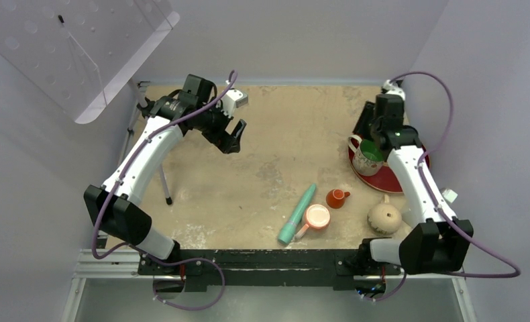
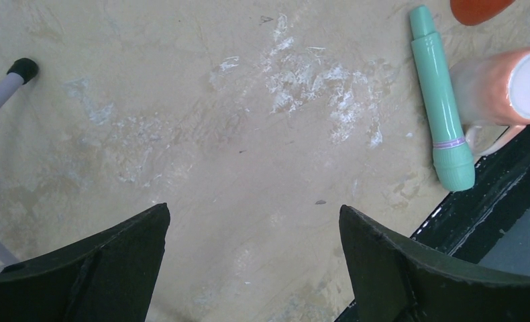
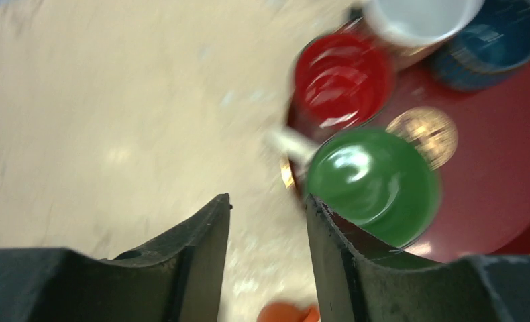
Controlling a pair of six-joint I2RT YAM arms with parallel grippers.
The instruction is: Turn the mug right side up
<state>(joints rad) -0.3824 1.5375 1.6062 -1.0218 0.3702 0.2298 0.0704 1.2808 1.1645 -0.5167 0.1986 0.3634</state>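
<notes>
Tan table (image 1: 276, 134) (scuffed) — bearing teal tube (image 1: 297, 215), peach-lined mug (image 1: 316, 217), orange cup (image 1: 336, 198), beige mug (image 1: 384, 218), red plate (image 1: 378, 182).

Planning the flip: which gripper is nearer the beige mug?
Right. The right gripper hovers at the red plate beyond the mug; the left gripper hangs far across the table.
</notes>
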